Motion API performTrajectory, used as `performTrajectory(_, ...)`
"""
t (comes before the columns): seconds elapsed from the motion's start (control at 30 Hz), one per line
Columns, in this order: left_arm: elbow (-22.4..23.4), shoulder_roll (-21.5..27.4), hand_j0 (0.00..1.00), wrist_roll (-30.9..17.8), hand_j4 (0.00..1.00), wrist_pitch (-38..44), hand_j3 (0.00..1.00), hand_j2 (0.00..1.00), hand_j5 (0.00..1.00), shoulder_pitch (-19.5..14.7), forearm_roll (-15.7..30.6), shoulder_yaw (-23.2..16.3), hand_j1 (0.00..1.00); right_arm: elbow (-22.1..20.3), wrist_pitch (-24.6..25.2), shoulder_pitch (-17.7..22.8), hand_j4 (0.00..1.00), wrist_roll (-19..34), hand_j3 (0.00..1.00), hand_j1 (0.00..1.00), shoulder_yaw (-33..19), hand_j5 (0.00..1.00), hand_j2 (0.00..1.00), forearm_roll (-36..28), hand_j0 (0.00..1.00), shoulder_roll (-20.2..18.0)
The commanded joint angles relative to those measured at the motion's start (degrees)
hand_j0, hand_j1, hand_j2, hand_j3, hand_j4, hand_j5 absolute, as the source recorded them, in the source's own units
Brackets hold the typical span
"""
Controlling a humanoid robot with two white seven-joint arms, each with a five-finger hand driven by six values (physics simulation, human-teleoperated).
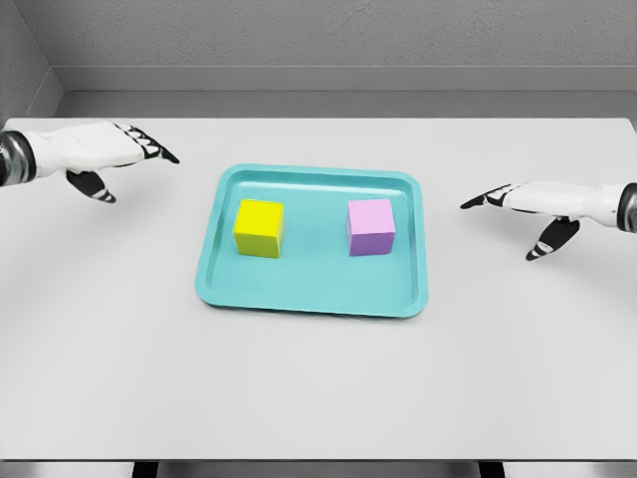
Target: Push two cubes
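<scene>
The left hand (100, 154) is to the left of the teal tray (311, 294), near its far corner, well apart from it. Its fingers are stretched out flat toward the tray, the thumb hangs below, and it holds nothing. The right hand (537, 204) is to the right of the tray, about level with its middle, also released and flat, with fingers pointing at the tray and touching nothing.

The yellow cube (259, 228) stands in the left half of the tray, the purple cube (371, 227) in the right half. They are apart from each other and from the raised rim. The white table (318, 388) shows bare surface on every side of the tray.
</scene>
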Motion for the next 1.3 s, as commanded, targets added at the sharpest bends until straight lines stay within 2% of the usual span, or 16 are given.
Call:
performTrajectory(0.0, -1.27, 0.40, 0.85, -0.19, 0.85, 0.15, 0.85, 0.85, 0.85, 0.09, -0.17, 0.13, 0.85, -0.10, 0.13, 0.09, 1.00, -0.22, 1.00, 1.00, -0.01, 1.00, 1.00, -0.35, 1.00, 0.01)
performTrajectory(0.13, -1.54, 0.49, 0.79, -0.19, 0.79, 0.15, 0.79, 0.79, 0.79, 1.23, 0.27, 2.32, 0.79, 0.07, 0.13, -0.18, 1.00, -0.57, 1.00, 1.00, -0.01, 1.00, 1.00, -0.44, 1.00, -0.25)
performTrajectory(0.2, -3.82, 0.14, 0.79, -0.19, 0.79, 0.15, 0.79, 0.79, 0.79, 1.58, 0.27, 2.94, 0.79, 0.07, 0.13, -0.35, 1.00, -0.48, 1.00, 1.00, -0.01, 1.00, 1.00, -0.44, 1.00, -0.34)
performTrajectory(0.27, -3.65, -0.04, 0.79, -0.19, 0.79, 0.15, 0.79, 0.79, 0.79, 2.55, 0.27, 3.82, 0.79, 0.25, 0.13, -0.35, 1.00, -0.48, 1.00, 1.00, 0.69, 1.00, 1.00, -0.44, 1.00, -0.25)
performTrajectory(0.37, -3.65, -1.27, 0.77, -0.19, 0.77, 0.15, 0.77, 0.77, 0.77, 5.19, 0.27, 8.39, 0.77, 0.33, 0.13, -0.88, 1.00, -1.01, 1.00, 1.00, 0.69, 1.00, 1.00, -0.70, 1.00, -0.17)
performTrajectory(0.43, -3.82, -1.53, 0.77, -0.19, 0.77, 0.15, 0.77, 0.77, 0.77, 6.06, 0.27, 8.74, 0.77, -0.28, 0.13, -2.20, 1.00, 0.84, 1.00, 1.00, 0.78, 1.00, 1.00, -0.17, 1.00, -0.17)
performTrajectory(0.53, -3.91, -2.32, 0.77, -0.19, 0.77, 0.15, 0.77, 0.77, 0.77, 7.12, 0.36, 11.20, 0.77, 1.48, 0.13, -2.90, 1.00, 0.31, 1.00, 1.00, 0.78, 1.00, 1.00, -0.26, 1.00, -0.08)
performTrajectory(0.6, -4.09, -3.81, 0.77, -0.19, 0.77, 0.15, 0.77, 0.77, 0.77, 7.21, 0.27, 11.72, 0.77, 1.48, 0.13, -2.90, 0.58, 0.57, 0.58, 0.58, 0.78, 0.58, 0.58, 0.71, 0.58, 0.01)
performTrajectory(0.63, -5.23, -5.04, 0.77, -0.19, 0.77, 0.15, 0.77, 0.77, 0.77, 8.52, 0.27, 13.39, 0.77, 1.39, 0.13, -2.90, 0.35, 1.01, 0.35, 0.35, 0.87, 0.35, 0.35, 0.97, 0.35, 0.10)
performTrajectory(0.67, -7.07, -5.40, 0.77, -0.19, 0.77, 0.15, 0.77, 0.77, 0.77, 9.58, 0.27, 14.98, 0.77, 1.39, 0.13, -2.90, 0.22, 1.28, 0.22, 0.22, 0.87, 0.22, 0.22, 1.06, 0.22, 0.45)
performTrajectory(0.7, -7.60, -5.40, 0.77, -0.19, 0.77, 0.15, 0.77, 0.77, 0.77, 10.02, 0.27, 15.33, 0.77, 1.13, 0.13, -2.90, 0.16, 2.94, 0.16, 0.16, 0.87, 0.16, 0.16, 1.15, 0.16, 0.80)
performTrajectory(0.83, -8.92, -5.40, 0.77, -0.19, 0.77, 0.15, 0.77, 0.77, 0.77, 10.99, 0.27, 15.33, 0.77, 1.13, 0.13, -4.31, 0.13, 3.58, 0.13, 0.13, 0.87, 0.13, 0.13, 1.23, 0.13, 2.91)
performTrajectory(0.9, -8.92, -5.31, 0.77, -0.19, 0.77, 0.15, 0.77, 0.77, 0.77, 11.51, 0.10, 14.89, 0.77, 1.13, 0.13, -4.66, 0.12, 3.58, 0.12, 0.12, 0.96, 0.12, 0.12, 3.96, 0.12, 5.37)
performTrajectory(1.13, -10.68, -6.89, 0.77, -0.19, 0.77, 0.15, 0.77, 0.77, 0.77, 12.57, -0.17, 13.22, 0.77, 1.04, 0.13, -5.89, 0.12, 3.58, 0.12, 0.12, 2.28, 0.12, 0.12, 8.18, 0.12, 9.15)
performTrajectory(1.23, -10.68, -6.98, 0.63, -0.19, 0.63, 0.15, 0.63, 0.63, 0.63, 12.66, -0.25, 12.61, 0.63, 1.21, 0.13, -6.68, 0.12, 3.58, 0.12, 0.12, 3.42, 0.12, 0.12, 10.11, 0.12, 11.17)
performTrajectory(1.27, -10.68, -6.98, 0.63, -0.19, 0.63, 0.15, 0.63, 0.63, 0.63, 13.01, -0.25, 12.25, 0.63, 1.12, 0.13, -6.68, 0.12, 3.58, 0.12, 0.12, 3.42, 0.12, 0.12, 10.11, 0.12, 11.17)
